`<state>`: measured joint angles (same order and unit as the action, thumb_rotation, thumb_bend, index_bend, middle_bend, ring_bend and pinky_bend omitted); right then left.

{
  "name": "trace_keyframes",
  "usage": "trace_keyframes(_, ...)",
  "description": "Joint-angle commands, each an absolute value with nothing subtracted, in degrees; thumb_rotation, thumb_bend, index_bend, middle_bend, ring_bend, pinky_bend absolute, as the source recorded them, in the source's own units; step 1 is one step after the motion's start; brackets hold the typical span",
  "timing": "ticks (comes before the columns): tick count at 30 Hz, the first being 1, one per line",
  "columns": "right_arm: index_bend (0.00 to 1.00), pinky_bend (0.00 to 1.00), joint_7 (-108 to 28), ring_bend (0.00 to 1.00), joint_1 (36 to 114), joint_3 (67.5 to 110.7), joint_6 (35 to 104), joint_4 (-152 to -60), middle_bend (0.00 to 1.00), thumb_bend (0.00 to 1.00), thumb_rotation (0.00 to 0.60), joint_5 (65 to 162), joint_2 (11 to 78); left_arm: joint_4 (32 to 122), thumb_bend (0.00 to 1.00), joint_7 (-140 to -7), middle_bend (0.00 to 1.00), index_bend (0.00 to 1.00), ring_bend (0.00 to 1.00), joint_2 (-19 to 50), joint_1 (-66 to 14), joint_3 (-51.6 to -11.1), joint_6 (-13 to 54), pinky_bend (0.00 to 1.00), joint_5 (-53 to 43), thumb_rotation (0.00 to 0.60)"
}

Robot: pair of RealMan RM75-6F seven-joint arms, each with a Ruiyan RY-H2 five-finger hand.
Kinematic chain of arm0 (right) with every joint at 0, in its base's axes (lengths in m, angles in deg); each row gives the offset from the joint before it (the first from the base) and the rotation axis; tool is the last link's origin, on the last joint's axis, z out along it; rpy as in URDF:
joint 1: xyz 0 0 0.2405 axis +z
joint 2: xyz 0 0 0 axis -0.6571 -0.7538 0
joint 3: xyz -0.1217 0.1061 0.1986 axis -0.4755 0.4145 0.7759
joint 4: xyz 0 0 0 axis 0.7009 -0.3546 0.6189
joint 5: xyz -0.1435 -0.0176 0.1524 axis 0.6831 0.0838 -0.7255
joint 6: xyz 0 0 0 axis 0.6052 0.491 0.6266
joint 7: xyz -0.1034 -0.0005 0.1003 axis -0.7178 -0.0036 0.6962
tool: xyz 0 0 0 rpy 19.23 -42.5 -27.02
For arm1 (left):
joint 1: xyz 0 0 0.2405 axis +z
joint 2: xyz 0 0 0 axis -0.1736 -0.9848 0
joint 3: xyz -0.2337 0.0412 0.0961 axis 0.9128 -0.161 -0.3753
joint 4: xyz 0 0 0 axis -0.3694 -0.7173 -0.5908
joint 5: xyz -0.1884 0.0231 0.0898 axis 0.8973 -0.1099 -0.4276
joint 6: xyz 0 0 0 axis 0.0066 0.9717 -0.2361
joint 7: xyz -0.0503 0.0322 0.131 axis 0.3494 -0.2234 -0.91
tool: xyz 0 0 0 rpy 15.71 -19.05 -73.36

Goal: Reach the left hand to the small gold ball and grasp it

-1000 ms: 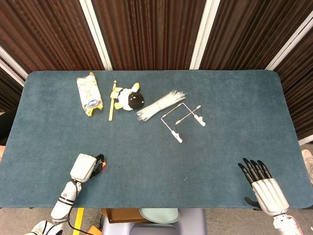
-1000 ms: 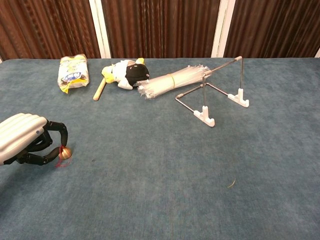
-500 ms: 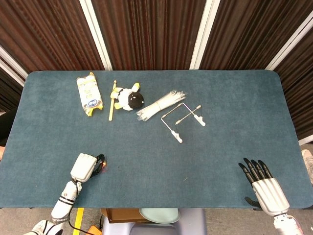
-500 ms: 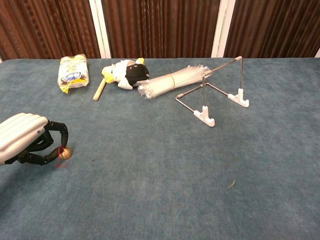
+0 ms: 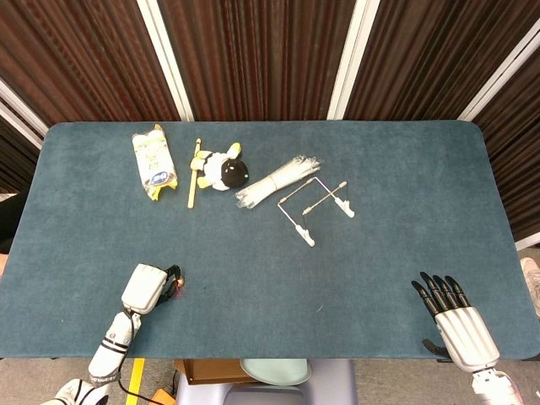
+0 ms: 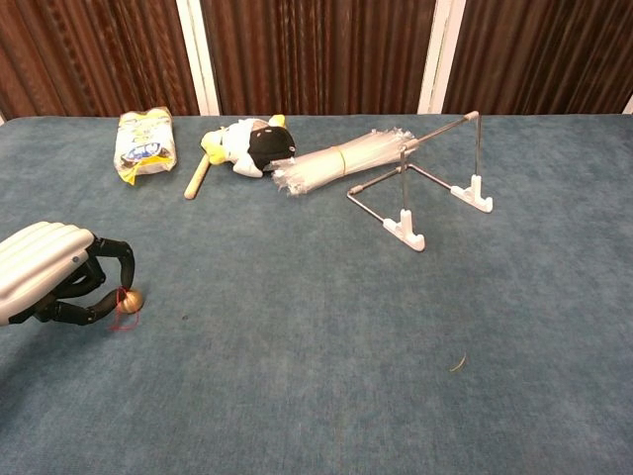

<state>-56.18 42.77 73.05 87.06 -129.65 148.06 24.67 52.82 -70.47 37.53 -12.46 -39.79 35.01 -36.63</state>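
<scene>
Curling around the small gold ball (image 6: pixel 131 299), the left hand (image 6: pixel 51 276) is being kept low at the near left corner of the counter (image 6: pixel 326 327), dark fingers (image 6: pixel 103 281) hooked over the ball with its red loop showing beneath. Compared with a second ago, the ball is being seen slightly higher and tucked closer under the fingertips, so the pinch is judged to be tightening; the hand itself is barely being shifted. The grasp is judged nearly complete, though whether the ball is fully off the cloth cannot be told. In the head view the same left hand (image 5: pixel 146 288) is being shown with the ball (image 5: pixel 180 283) at its fingertips.

The right hand (image 5: pixel 456 319) is being held above the near right edge, fingers spread, nothing in it, unchanged.

Further out, a wire stand with white feet (image 6: pixel 425 188) is being seen mid-counter, a bundle of clear-wrapped sticks (image 6: pixel 341 159) lying just beside it, one end reaching behind its bar. A black-and-white plush toy (image 6: pixel 247 145) is lying against a wooden stick (image 6: pixel 198 176), and a yellow-and-white packet (image 6: pixel 141 144) is lying at the far left.

The counter is being covered in blue-green felt. Behind it, dark brown ribbed panels (image 6: pixel 316 54) with white vertical strips (image 6: pixel 193 54) are being seen.
</scene>
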Motion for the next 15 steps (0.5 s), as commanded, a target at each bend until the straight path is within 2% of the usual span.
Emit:
trace_keyframes(1, 0.0, 0.0, -56.24, 0.0, 42.78, 73.03, 86.99, -129.64, 0.0, 0.18, 0.6, 148.03, 24.7, 52.82, 0.51, -70.17, 1.0, 0.76, 1.0, 37.4, -12.37, -39.7, 35.86, 1.0, -36.79, 0.6)
trace_keyframes(8, 0.0, 0.0, -56.87, 0.0, 42.99, 73.23, 86.29, -129.62, 0.0, 0.18, 0.6, 147.36, 25.04, 59.34, 0.51, -70.33, 1.0, 0.75, 1.0, 34.44, -11.3, -41.78, 41.81, 1.0, -40.79, 0.6)
trace_keyframes(10, 0.0, 0.0, -56.92, 0.0, 43.24, 73.37, 85.69, -129.65, 0.0, 0.18, 0.6, 146.85, 25.11, 60.58, 0.5, -73.2, 1.0, 0.75, 1.0, 33.47, -11.75, -41.25, 42.82, 1.0, -41.58, 0.6)
trace_keyframes(15, 0.0, 0.0, -56.73, 0.0, 43.29, 72.83, 85.73, -129.82, 0.0, 0.18, 0.6, 147.79, 24.85, 61.85, 0.5, -72.51, 1.0, 0.75, 1.0, 31.97, -12.57, -37.71, 38.17, 1.0, -36.16, 0.6)
